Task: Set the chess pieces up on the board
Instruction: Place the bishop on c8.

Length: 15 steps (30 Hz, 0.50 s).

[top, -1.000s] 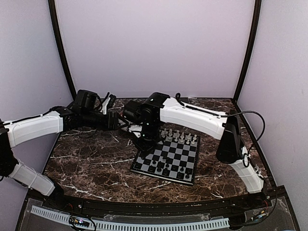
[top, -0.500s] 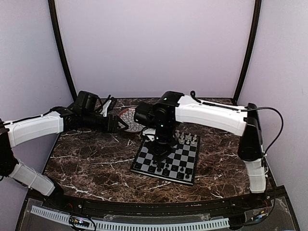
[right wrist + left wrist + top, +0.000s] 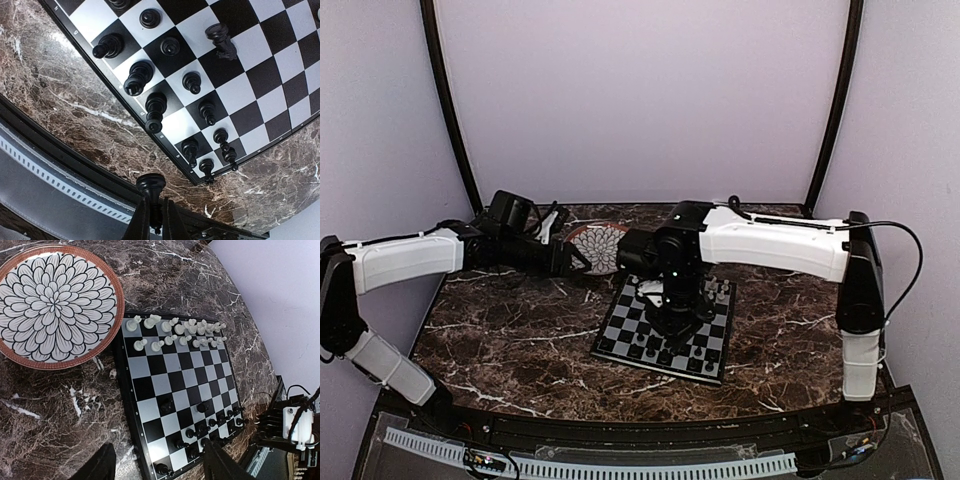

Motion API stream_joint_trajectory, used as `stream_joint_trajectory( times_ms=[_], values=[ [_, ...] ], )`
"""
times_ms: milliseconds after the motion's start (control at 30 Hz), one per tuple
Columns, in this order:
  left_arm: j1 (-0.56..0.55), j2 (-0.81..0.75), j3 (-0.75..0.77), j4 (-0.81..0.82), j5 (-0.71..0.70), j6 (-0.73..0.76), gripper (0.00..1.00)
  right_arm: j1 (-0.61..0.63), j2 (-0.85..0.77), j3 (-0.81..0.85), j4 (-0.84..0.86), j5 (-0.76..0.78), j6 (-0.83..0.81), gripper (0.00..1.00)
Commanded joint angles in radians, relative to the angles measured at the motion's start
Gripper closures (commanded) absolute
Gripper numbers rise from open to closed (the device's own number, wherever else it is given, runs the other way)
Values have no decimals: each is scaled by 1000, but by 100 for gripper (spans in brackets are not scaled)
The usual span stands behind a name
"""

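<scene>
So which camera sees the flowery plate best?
The left wrist view: the plate nearly fills the upper left, its petal pattern sharp. The top external view shows it small, partly behind the left arm. The right wrist view misses it.

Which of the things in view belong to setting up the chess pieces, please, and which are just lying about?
Part of the job:
- board
- white pieces, lined up along its far rows
- black pieces on its near rows
- one black piece, held in the right gripper

Just lying about:
- flower-patterned plate beside the board
</scene>
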Motion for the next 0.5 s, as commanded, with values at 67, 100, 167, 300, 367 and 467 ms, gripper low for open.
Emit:
stream_joint_trajectory(
  times_ms=[67,100,167,300,367,467],
  values=[
    [6,2,42,-8,-7,19,38,6,36,-7,-6,48,-30,100],
    [6,3,43,-10,-7,23,38,5,41,-8,-6,51,-34,100],
    [8,5,45,-12,-7,27,38,4,51,-9,-6,57,-40,100],
    [11,15,54,-15,-3,29,38,2,73,-7,-6,72,-56,100],
    [12,20,59,-18,-3,31,38,2,82,-7,-6,73,-61,100],
    [14,20,58,-19,-4,30,38,2,93,-17,-6,72,-69,100]
  ],
)
